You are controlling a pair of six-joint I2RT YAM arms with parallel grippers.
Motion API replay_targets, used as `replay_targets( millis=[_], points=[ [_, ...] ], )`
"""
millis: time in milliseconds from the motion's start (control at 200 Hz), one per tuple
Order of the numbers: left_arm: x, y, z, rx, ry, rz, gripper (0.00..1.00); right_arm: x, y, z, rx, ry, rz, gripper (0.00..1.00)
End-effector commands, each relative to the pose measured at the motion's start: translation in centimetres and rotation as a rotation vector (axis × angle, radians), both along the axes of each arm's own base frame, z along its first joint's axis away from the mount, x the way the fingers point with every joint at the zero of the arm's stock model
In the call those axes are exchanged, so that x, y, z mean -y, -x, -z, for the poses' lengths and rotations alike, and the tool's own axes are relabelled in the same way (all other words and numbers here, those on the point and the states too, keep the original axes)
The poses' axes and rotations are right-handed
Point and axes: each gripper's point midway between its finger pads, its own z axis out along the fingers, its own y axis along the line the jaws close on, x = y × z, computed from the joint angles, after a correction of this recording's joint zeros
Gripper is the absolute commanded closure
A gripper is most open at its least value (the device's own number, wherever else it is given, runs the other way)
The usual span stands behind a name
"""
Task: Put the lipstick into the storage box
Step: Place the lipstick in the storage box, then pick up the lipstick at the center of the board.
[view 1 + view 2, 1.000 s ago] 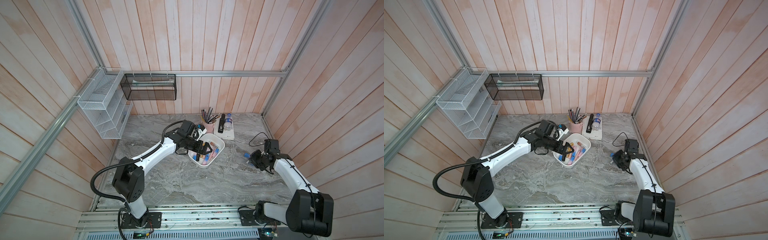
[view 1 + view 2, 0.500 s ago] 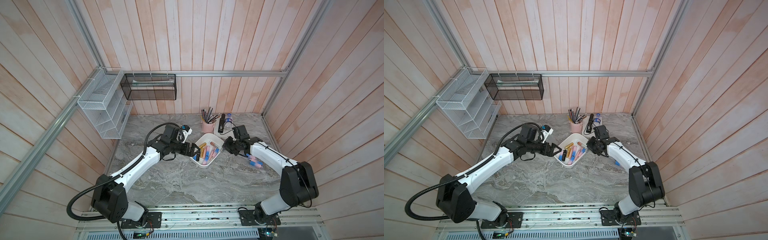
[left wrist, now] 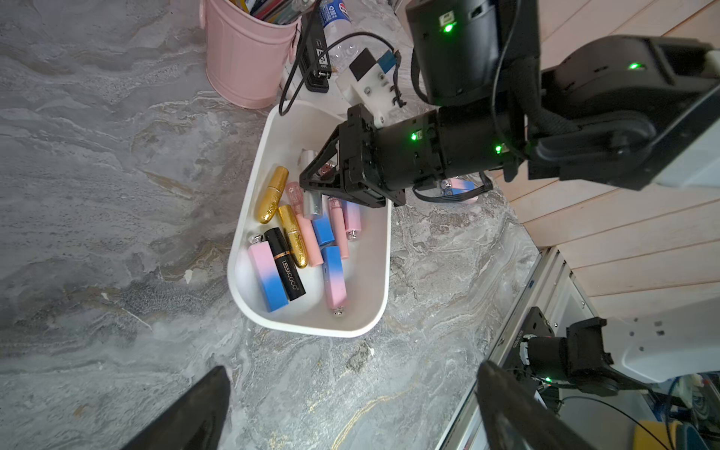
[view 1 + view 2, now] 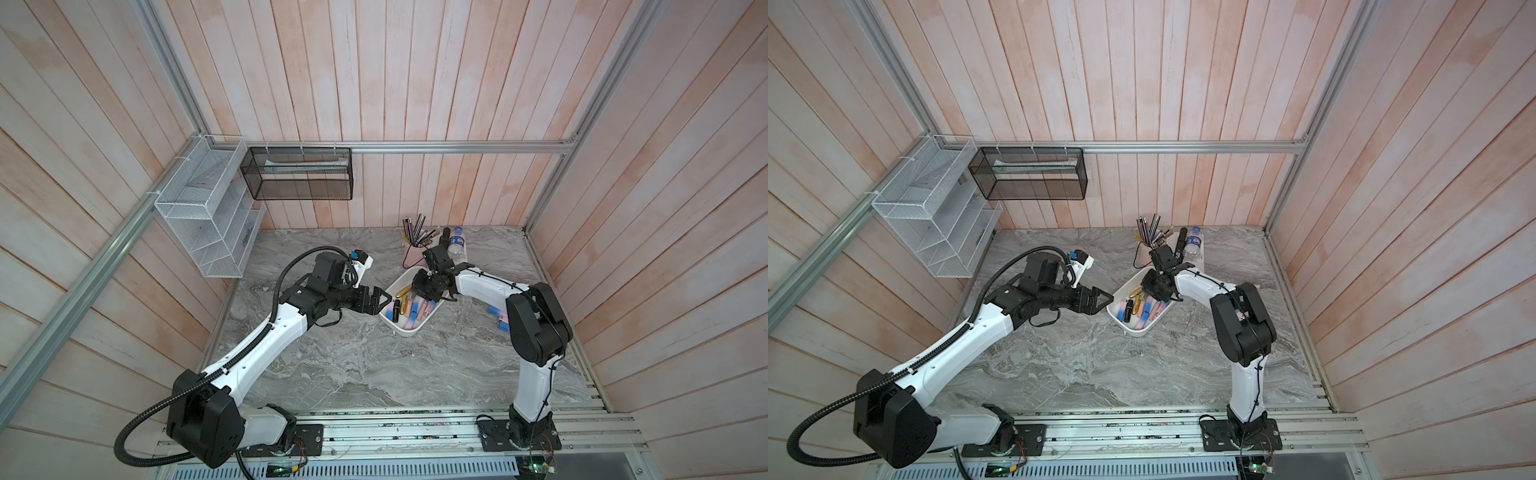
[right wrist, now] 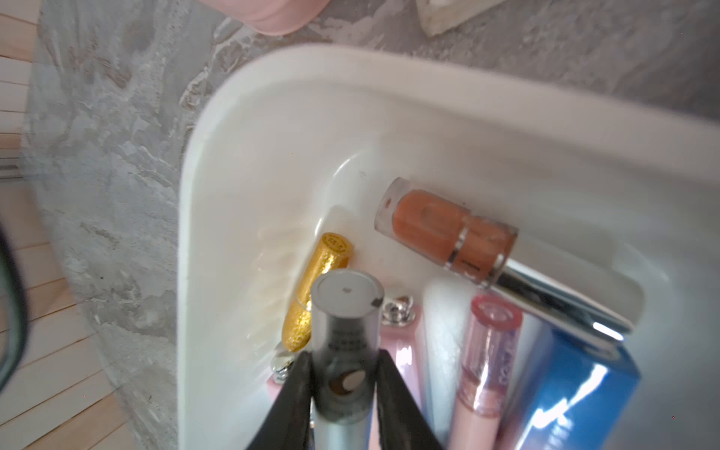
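The right gripper (image 5: 345,356) pinches the lipstick (image 5: 346,311) in its jaws, long axis along them, end pointing down into the back end of the storage box (image 5: 272,117). A second ago it hovered by the right edge of the tabletop (image 4: 353,365). The left gripper (image 4: 385,305) — jaws wide, empty — has backed off the box.

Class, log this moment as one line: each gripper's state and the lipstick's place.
right gripper: shut on grey lipstick, over storage box | left gripper: open, empty, beside storage box

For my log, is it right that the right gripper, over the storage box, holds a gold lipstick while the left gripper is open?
Only the colour is wrong: the right wrist view shows the right gripper over the storage box holding a silver-grey lipstick, not gold; the left gripper is open.
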Motion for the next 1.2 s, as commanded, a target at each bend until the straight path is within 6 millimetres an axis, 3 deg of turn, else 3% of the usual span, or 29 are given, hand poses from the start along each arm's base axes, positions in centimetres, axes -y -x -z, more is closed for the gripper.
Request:
replay_targets(
  millis=[0,135,250,335,425,530,625,730,1196],
  points=[
    [-0.3,-0.1,-0.3,0.021,0.011,-0.011,0.0,-0.6,-0.8,-1.3,0.045,-0.005,-0.051,0.64],
    [0.1,-0.5,-0.5,0.027,0.024,-0.001,0.0,0.2,-1.4,-5.5,0.168,0.001,-0.09,0.53],
    [0.7,-0.9,-0.6,0.027,0.047,0.012,0.0,3.6,-1.1,-9.8,0.272,0.095,-0.121,0.5],
    [1.2,-1.1,-0.5,0.022,0.069,0.027,0.0,8.9,-0.4,-11.7,0.299,0.237,-0.092,0.49],
    [1.7,-1.3,-0.4,0.016,0.094,0.04,0.0,15.3,1.1,-12.0,0.293,0.39,-0.031,0.49],
    [2.3,-1.4,-0.6,0.01,0.126,0.057,0.0,21.8,3.1,-11.0,0.237,0.493,0.033,0.49],
    [2.9,-1.5,-0.7,0.002,0.148,0.073,0.0,25.5,4.7,-9.6,0.183,0.552,0.059,0.49],
    [3.4,-1.5,-1.0,0.003,0.161,0.088,0.0,26.9,5.7,-8.2,0.154,0.586,0.044,0.49],
    [5.1,-0.1,-0.9,-0.006,0.152,0.117,0.0,27.8,7.9,-2.0,0.042,0.67,-0.088,0.47]
  ],
)
